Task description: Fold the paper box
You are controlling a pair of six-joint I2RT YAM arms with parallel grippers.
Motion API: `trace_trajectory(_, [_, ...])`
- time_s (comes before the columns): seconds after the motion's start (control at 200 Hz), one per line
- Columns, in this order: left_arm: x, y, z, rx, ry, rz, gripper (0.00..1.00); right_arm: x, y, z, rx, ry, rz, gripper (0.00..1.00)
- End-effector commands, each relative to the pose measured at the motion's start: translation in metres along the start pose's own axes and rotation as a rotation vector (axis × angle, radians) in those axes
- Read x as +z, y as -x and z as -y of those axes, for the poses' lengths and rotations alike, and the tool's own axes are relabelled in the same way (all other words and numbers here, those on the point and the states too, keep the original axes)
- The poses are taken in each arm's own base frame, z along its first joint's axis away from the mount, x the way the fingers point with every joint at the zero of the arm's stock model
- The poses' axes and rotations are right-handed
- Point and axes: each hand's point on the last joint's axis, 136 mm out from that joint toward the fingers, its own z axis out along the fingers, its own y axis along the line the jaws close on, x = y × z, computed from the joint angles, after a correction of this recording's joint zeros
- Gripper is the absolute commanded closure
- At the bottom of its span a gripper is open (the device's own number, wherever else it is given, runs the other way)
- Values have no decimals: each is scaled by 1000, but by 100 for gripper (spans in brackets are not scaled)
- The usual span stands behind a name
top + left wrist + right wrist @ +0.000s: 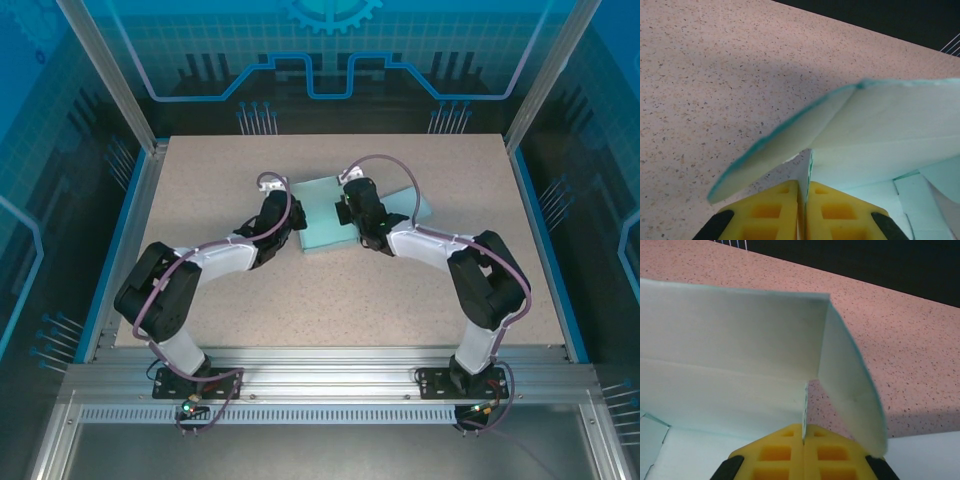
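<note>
Speckled beige laminate: the table [330, 300] carries the whole set-up; both arms reach out over it to meet at mid-board.

Paper box [322, 222], pale teal card; it lies under and between the two grippers, looking near flat from above, while the wrist views show parts of it already raised.

Left gripper [288, 218] sits at the box's left edge; right gripper [355, 208] sits over its far middle part.

Ahead of the right gripper [804, 432]: a long wall [730, 335] stands up, creased along its length; to its right a side flap [850, 385] swings forward off the corner.

Ahead of the left gripper [805, 197]: a broad panel [890, 120] leans over to the right; a curved flap [780, 150] hangs off it to the left, clear of the table.

Jaws: both pairs are pressed nearly together, each pinching a thin upright edge of the card [807, 167] [805, 402] between yellow pads [772, 215] [832, 452]; how firm the left pinch is, I cannot tell.

Step in hand, as I judge it: standing up the walls at two ends, with the corner flaps not yet tucked.

Next move calls for both pinches to work together; bring each flap round the corner along its crease; keep the pull gentle, since thin card may buckle or tear.
</note>
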Motion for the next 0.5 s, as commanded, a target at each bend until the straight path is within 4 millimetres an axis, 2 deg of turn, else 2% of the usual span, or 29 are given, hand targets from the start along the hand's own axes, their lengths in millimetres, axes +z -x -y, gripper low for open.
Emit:
trace_trajectory(0.0, [-7, 15, 55, -102, -181, 55, 87, -11, 5, -50, 13, 149, 68, 100])
trace_trajectory(0.26, [-6, -8, 53, -107, -180, 30, 87, -15, -13, -49, 30, 150, 49, 100])
trace_trajectory(0.495, [-13, -31, 51, -35, -241, 80, 88, -22, -30, -47, 39, 156, 46, 100])
